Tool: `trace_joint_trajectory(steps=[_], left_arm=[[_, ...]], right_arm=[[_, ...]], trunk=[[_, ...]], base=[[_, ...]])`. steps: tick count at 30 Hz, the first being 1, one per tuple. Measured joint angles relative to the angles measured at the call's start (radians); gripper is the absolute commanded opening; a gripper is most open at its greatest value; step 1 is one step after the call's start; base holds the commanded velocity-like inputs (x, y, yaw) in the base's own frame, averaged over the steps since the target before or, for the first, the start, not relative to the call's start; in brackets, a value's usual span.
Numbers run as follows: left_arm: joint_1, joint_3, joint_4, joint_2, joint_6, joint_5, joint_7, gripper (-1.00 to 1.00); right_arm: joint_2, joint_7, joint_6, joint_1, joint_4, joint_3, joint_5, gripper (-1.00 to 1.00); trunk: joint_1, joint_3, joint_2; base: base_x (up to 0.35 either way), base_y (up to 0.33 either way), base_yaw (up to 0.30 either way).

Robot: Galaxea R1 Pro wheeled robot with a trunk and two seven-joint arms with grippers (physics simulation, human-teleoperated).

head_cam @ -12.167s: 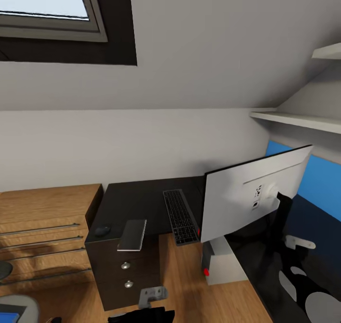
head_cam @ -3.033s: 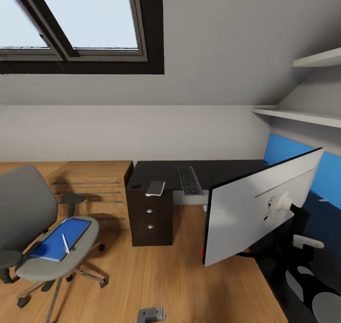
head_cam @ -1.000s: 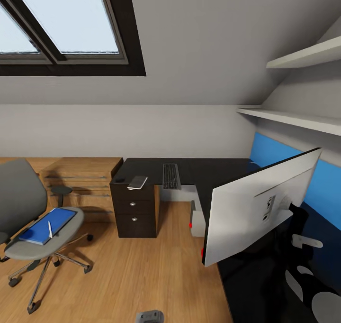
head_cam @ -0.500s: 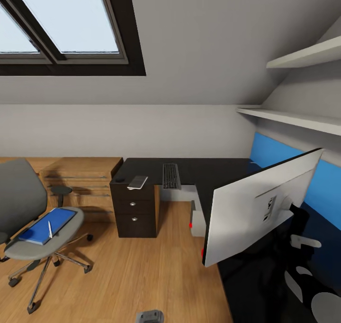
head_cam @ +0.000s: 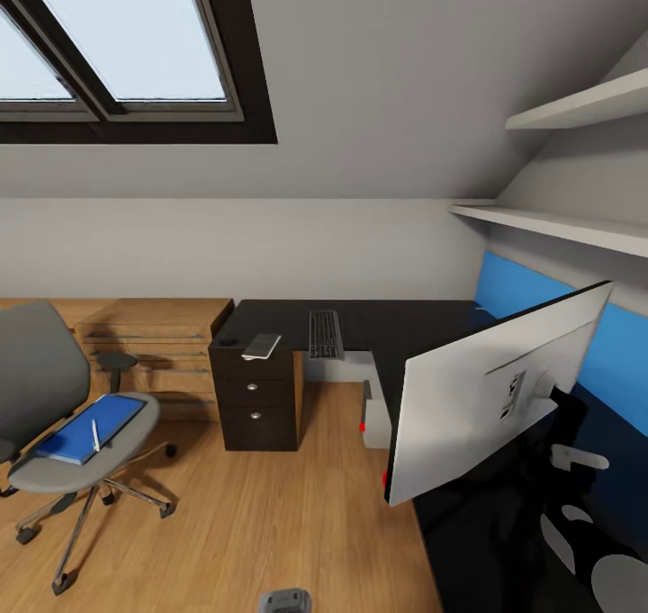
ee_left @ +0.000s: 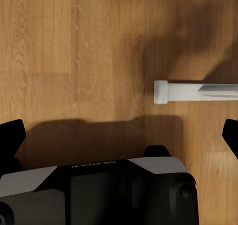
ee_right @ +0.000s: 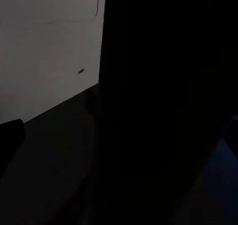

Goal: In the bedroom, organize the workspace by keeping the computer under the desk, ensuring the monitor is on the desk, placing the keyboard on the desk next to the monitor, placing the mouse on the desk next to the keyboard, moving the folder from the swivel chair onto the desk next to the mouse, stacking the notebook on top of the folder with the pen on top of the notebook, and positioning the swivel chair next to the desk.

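Observation:
The grey swivel chair (head_cam: 40,374) stands at the left, away from the desk. The blue folder (head_cam: 81,431) lies on its seat with the white pen (head_cam: 94,435) on top. The black desk (head_cam: 405,318) carries the keyboard (head_cam: 325,333), the notebook (head_cam: 261,346) and the mouse (head_cam: 229,341) above its drawers. Under it stands the computer (head_cam: 376,419). The monitor (head_cam: 477,397) hangs tilted, back towards me, at the end of my right arm (head_cam: 560,415). My right gripper (ee_right: 119,136) is open beside it in a dark view. My left gripper (ee_left: 120,136) is open over the floor.
A light-wood chest of drawers (head_cam: 153,343) stands left of the desk. A blue wall panel (head_cam: 531,311) and white shelves (head_cam: 558,226) line the right wall. Wooden floor (head_cam: 270,514) lies between chair and desk. A white bar (ee_left: 196,91) crosses the floor beneath my left gripper.
Nothing has moved in the last second. Before that the view pulled back from the desk and brought the chair into sight, while the monitor kept its place at my right arm.

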Motion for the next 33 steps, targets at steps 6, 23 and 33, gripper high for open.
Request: trace_joint_trajectory(steps=[6,23,33], left_arm=[[0.0,0.0,0.0,0.0,0.0,-0.002,0.0,1.0],[0.0,0.0,0.0,0.0,0.0,0.002,0.002,1.0],[0.0,0.001,0.001,0.0,-0.046,-0.001,0.006,1.0]], right_arm=[[0.0,0.001,0.0,0.0,0.0,0.0,0.0,1.0],[0.002,0.001,0.002,0.0,-0.002,0.0,0.0,1.0],[0.002,0.001,0.005,0.0,-0.003,0.0,0.0,1.0]], trunk=[[0.0,0.0,0.0],[0.0,0.0,0.0],[0.0,0.0,0.0]], base=[[-0.178,0.0,0.0],[-0.084,0.0,0.0],[-0.307,0.0,0.0]])
